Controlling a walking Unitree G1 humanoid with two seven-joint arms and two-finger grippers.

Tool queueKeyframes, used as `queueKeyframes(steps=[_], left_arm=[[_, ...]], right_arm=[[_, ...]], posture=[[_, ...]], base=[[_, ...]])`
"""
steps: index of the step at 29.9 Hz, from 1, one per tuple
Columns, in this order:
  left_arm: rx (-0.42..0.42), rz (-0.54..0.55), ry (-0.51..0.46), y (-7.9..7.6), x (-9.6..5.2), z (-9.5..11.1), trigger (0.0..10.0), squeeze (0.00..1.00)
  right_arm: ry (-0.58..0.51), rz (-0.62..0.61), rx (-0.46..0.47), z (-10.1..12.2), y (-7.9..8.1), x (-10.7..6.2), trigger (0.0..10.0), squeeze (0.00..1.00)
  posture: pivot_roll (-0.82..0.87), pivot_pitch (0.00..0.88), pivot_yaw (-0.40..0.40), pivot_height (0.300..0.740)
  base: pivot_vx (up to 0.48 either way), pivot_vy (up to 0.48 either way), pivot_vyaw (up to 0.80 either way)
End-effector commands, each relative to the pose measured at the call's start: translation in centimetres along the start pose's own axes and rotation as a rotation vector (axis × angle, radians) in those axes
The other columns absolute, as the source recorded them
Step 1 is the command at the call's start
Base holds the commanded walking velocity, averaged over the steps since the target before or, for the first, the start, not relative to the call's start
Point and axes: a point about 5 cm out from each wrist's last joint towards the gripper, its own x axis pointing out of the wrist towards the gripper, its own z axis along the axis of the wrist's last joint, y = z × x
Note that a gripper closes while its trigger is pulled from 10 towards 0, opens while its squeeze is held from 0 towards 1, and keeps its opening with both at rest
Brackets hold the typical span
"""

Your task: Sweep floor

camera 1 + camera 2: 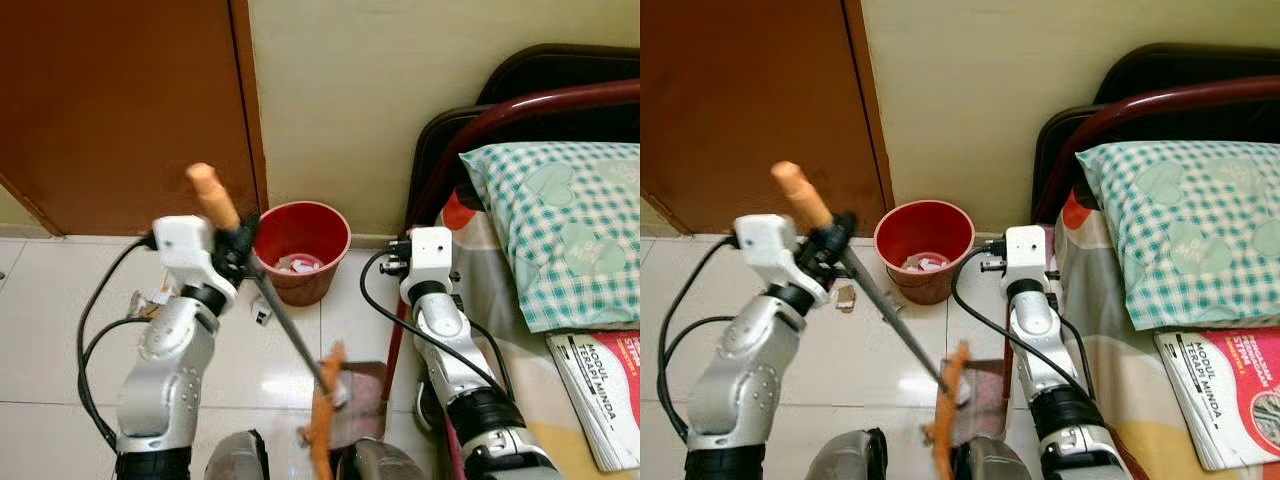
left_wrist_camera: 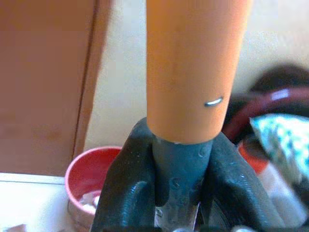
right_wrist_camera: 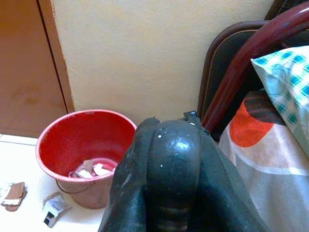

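Note:
My left gripper [image 1: 237, 248] is shut on a broom's dark shaft [image 1: 290, 330], just below its orange grip [image 2: 193, 63]. The shaft slants down to the orange broom head [image 1: 320, 425] on the white tiles. Beside the head lies a brown dustpan [image 1: 365, 395], with a thin red handle [image 1: 394, 350] rising from it. My right gripper [image 3: 169, 140] is shut around that handle's dark rounded top, close to the bed frame. A red bucket [image 1: 300, 240] holding paper scraps stands against the wall ahead. Small bits of litter [image 1: 262, 315] lie on the floor near it.
A brown door [image 1: 120, 100] is at the left and a cream wall [image 1: 340, 90] is ahead. A bed with a maroon frame [image 1: 520, 105], a checked pillow [image 1: 570, 220] and a book [image 1: 605, 395] hems in the right side. More scraps [image 3: 12, 195] lie left of the bucket.

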Motion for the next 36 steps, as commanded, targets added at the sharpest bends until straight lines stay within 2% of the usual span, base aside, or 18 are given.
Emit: queueKeyframes(steps=[1, 5, 10, 11, 12, 15, 20, 21, 23, 25, 28, 29, 30, 34, 36], left_arm=[[-0.032, 0.007, -0.044, 0.0, 0.2, 0.7, 10.0, 0.00], [-0.021, 0.058, -0.064, 1.2, 0.3, 1.3, 10.0, 0.00], [0.014, 0.142, -0.112, 2.7, 0.2, 2.7, 10.0, 0.00], [0.034, 0.151, -0.124, 3.0, 0.2, 3.1, 10.0, 0.00], [0.094, 0.157, -0.152, 3.5, 0.1, 4.2, 10.0, 0.00], [0.165, 0.166, -0.187, 4.4, 0.0, 5.8, 10.0, 0.00], [0.226, 0.195, -0.186, 5.7, -0.5, 6.5, 10.0, 0.00], [0.281, 0.219, -0.154, 6.7, -1.3, 6.0, 10.0, 0.00], [0.325, 0.231, -0.119, 7.1, -1.9, 5.3, 10.0, 0.00], [0.386, 0.226, -0.083, 7.2, -2.3, 4.6, 10.0, 0.00], [0.424, 0.198, -0.023, 6.9, -3.1, 2.7, 10.0, 0.00], [0.424, 0.198, -0.023, 6.9, -3.1, 2.7, 10.0, 0.00], [0.444, 0.194, 0.002, 6.8, -3.4, 1.8, 10.0, 0.00], [0.585, 0.182, 0.099, 7.0, -4.4, -0.7, 10.0, 0.00], [0.597, 0.183, 0.119, 7.2, -4.7, -1.4, 10.0, 0.00]], right_arm=[[0.031, 0.017, 0.013, -0.4, 0.5, 0.0, 10.0, 0.00], [0.030, 0.037, 0.018, -0.4, 1.1, 0.1, 10.0, 0.00], [0.028, 0.032, 0.024, -0.5, 0.8, 0.0, 10.0, 0.00], [0.028, 0.030, 0.024, -0.5, 0.6, 0.0, 10.0, 0.00], [0.025, 0.021, 0.024, -0.5, 0.2, 0.0, 10.0, 0.00], [0.017, 0.007, 0.022, -0.4, -0.4, 0.0, 10.0, 0.00], [-0.007, 0.003, 0.039, -0.1, -1.0, 0.0, 10.0, 0.00], [-0.015, 0.002, 0.056, 0.2, -1.5, 0.0, 10.0, 0.00], [-0.027, 0.004, 0.074, 0.6, -2.0, -0.1, 10.0, 0.00], [-0.040, -0.005, 0.090, 1.1, -2.5, -0.2, 10.0, 0.00], [-0.078, -0.003, 0.137, 2.3, -3.4, -0.4, 10.0, 0.00], [-0.078, -0.003, 0.137, 2.3, -3.4, -0.4, 10.0, 0.00], [-0.101, 0.004, 0.160, 2.8, -3.6, -0.6, 10.0, 0.00], [-0.184, 0.057, 0.210, 5.0, -3.5, -1.3, 10.0, 0.00], [-0.205, 0.071, 0.227, 5.7, -3.5, -1.5, 10.0, 0.00]], posture=[[0.08, 0.154, -0.070, 0.740], [0.08, 0.155, -0.072, 0.740], [0.08, 0.155, -0.073, 0.740], [0.08, 0.155, -0.073, 0.740], [0.08, 0.155, -0.073, 0.740], [0.08, 0.155, -0.073, 0.740], [0.09, 0.152, -0.075, 0.740], [0.09, 0.150, -0.072, 0.740], [0.09, 0.150, -0.072, 0.740], [0.09, 0.150, -0.072, 0.740], [0.09, 0.146, -0.076, 0.740], [0.09, 0.146, -0.076, 0.740], [0.08, 0.144, -0.077, 0.740], [0.07, 0.135, -0.073, 0.740], [0.07, 0.127, -0.069, 0.740]], base=[[0.000, 0.000, 0.00], [0.000, 0.000, 0.00], [0.000, 0.000, 0.00], [0.000, 0.000, 0.00], [0.000, 0.000, 0.00], [0.000, 0.000, 0.00], [0.000, 0.000, 0.00], [0.000, 0.000, 0.00], [0.000, 0.000, 0.00], [0.000, 0.000, 0.00], [0.000, 0.000, 0.00], [0.000, 0.000, 0.00], [0.000, 0.000, 0.00], [0.000, 0.000, 0.00], [0.000, 0.000, 0.00]])
